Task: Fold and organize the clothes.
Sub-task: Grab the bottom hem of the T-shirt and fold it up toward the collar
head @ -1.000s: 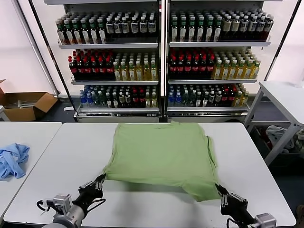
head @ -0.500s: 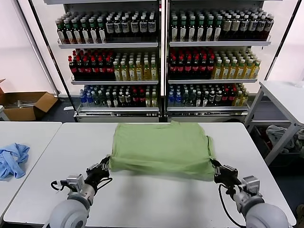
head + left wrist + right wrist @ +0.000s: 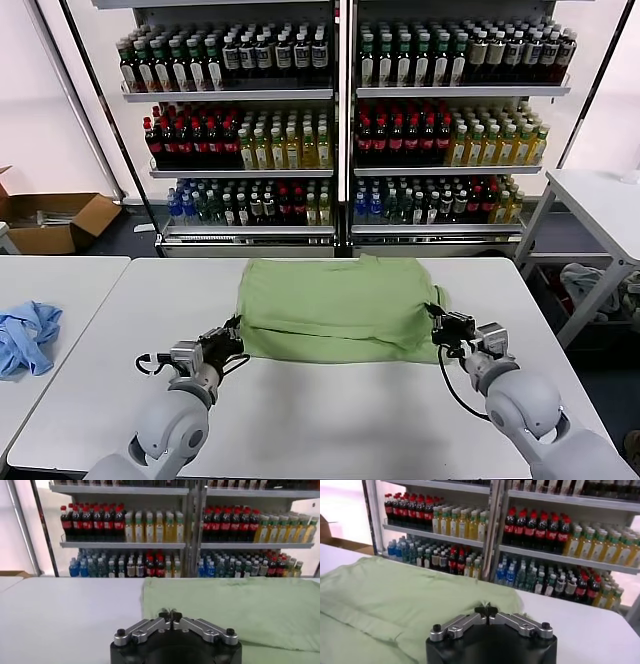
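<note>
Light green shirt (image 3: pixel 340 305), hem fold in hand: near corners pinched in closed left hand (image 3: pixel 232 340) and right hand (image 3: pixel 438 328); corners to be laid flat on bench (image 3: pixel 330 420), then released.

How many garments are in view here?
2. A green shirt lies on the middle table, both grippers at its near corners. A blue garment sits bunched on the table to the left. Others could be out of frame.

Light green shirt (image 3: pixel 338 308) — folded (print hidden) — flat, mid-table.

White tables (image 3: pixel 90 330) before bottle-stocked shelves (image 3: pixel 345 120).
</note>
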{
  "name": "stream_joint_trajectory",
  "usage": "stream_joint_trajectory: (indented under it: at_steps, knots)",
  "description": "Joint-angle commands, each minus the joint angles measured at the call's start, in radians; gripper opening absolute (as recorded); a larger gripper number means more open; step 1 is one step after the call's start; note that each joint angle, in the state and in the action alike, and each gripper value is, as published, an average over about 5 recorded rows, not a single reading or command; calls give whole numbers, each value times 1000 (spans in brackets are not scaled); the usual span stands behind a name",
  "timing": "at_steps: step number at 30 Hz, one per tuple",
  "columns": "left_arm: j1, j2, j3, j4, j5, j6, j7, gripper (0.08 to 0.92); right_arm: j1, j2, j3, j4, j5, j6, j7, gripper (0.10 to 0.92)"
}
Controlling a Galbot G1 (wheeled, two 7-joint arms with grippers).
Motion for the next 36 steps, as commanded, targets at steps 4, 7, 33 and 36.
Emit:
stream_joint_trajectory:
  at_steps: [4,7,33,36]
  knots:
    - [-52,-28,24,56,21,31,-26,84,94,24,-76,-112,-31,7,-15,106]
    - [-61,-34,26,71,31,50,-46,84,81,29,-73,-113,-35,4,-8,106]
    - [11,24,10,-72,46,77,-16,611,5,41,36,56,-3,23,129,484]
    - [62,45,-11,-122,39,64,5,698,-115,9,84,162,16,10,119,570]
